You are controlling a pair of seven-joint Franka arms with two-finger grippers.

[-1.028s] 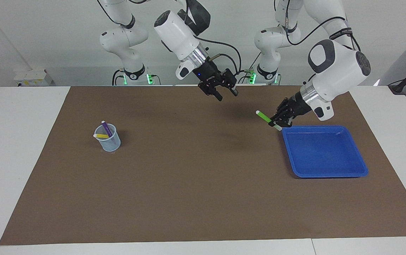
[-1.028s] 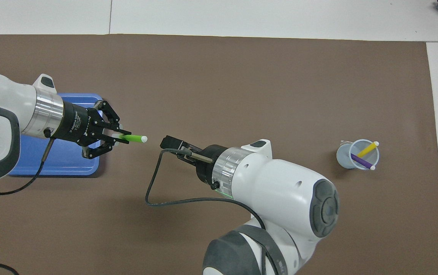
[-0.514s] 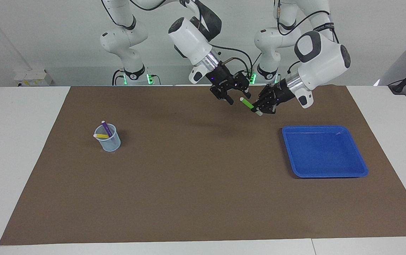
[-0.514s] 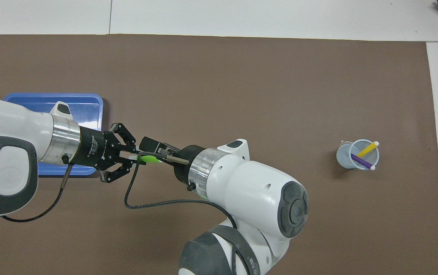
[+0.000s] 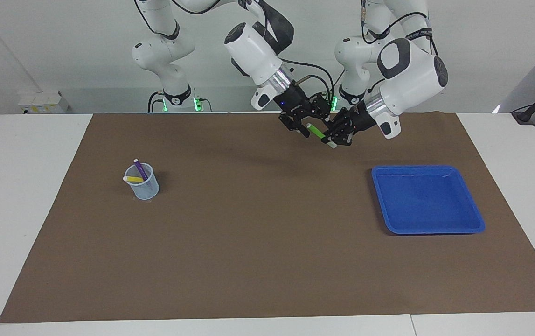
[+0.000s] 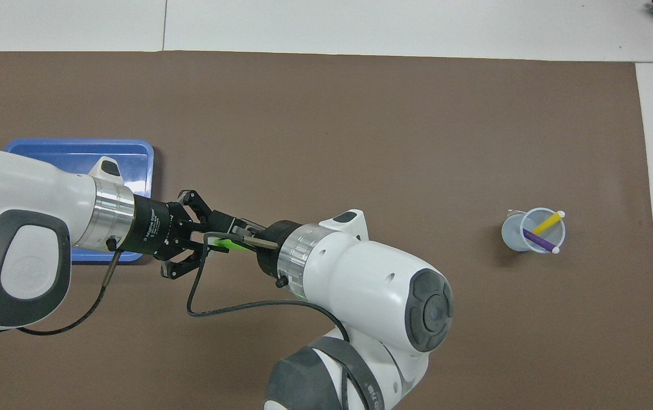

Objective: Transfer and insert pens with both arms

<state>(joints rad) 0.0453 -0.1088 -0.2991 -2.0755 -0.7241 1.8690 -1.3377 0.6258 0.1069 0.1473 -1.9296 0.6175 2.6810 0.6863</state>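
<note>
Robotics lab: white table [image 5: 24, 196] under a brown mat [image 5: 258, 242], bare pale wall [image 5: 62, 42], two big white arms plus two smaller arm bases with green lights [image 5: 178, 100] at 12 o'clock, cables looped over them.

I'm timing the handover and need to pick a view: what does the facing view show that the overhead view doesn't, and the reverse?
Only the facing view shows the green pen raised above the brown mat, its free end between the right gripper fingers, and both arm bases. Only the overhead view looks into the cup, where the yellow pen and purple pen cross. Both show the left gripper holding the green pen and the blue tray.
</note>
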